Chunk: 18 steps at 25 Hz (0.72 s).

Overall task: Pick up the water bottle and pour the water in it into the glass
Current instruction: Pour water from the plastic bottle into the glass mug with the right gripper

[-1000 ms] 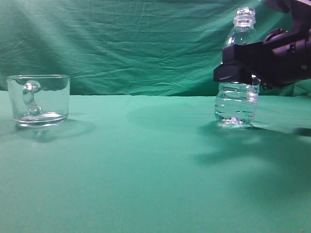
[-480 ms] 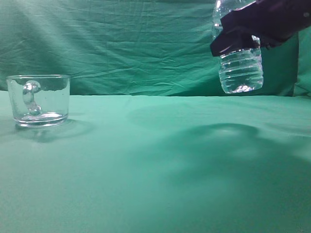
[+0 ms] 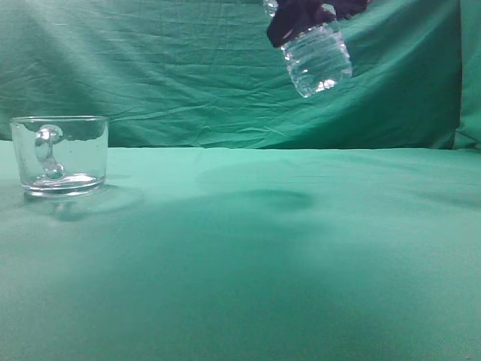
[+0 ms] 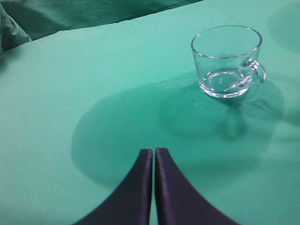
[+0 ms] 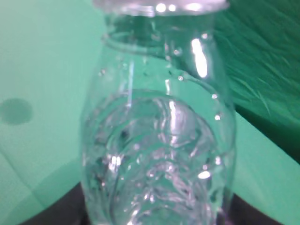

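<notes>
The water bottle (image 3: 318, 63), clear ribbed plastic, hangs high in the air at the top middle-right of the exterior view, tilted with its base down-right. My right gripper (image 3: 304, 16) is shut on its upper body, partly cut by the top edge. In the right wrist view the water bottle (image 5: 159, 140) fills the frame, water glinting inside. The glass (image 3: 60, 154), a clear mug with a bumpy handle, stands upright on the green cloth at far left. It also shows in the left wrist view (image 4: 227, 61). My left gripper (image 4: 153, 152) is shut and empty, short of the glass.
A green cloth covers the table (image 3: 240, 256) and hangs as a backdrop (image 3: 188, 68). The bottle's shadow (image 3: 278, 199) lies on the cloth in the middle. Nothing else stands between the bottle and the glass.
The right gripper lifted the bottle off the table, carried it up and to the left, and tilted it. The glass has not moved.
</notes>
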Available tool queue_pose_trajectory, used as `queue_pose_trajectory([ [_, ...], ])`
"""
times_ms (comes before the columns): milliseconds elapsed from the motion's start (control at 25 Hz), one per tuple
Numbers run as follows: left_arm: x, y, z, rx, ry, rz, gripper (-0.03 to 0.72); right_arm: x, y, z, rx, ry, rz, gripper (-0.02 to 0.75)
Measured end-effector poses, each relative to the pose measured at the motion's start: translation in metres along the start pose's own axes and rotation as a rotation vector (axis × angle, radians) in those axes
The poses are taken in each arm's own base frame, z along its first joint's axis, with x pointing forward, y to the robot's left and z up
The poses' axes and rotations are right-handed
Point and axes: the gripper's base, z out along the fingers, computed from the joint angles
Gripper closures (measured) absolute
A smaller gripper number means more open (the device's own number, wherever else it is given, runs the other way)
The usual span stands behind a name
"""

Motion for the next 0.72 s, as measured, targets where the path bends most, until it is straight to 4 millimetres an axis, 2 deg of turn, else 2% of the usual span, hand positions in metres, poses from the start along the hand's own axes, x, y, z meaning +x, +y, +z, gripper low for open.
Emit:
queue_pose_trajectory([
  [80,0.0,0.0,0.0,0.0,0.0,0.0,0.688,-0.014,0.004,0.006,-0.005,-0.012,-0.032,0.417],
  [240,0.0,0.0,0.0,0.0,0.0,0.0,0.688,-0.027,0.015,0.026,-0.03,-0.007,-0.121,0.417],
  [480,0.0,0.0,0.0,0.0,0.0,0.0,0.688,-0.033,0.04,0.065,-0.072,0.023,-0.237,0.417],
  [720,0.0,0.0,0.0,0.0,0.0,0.0,0.688,-0.034,0.053,0.1,-0.081,0.042,-0.306,0.417],
])
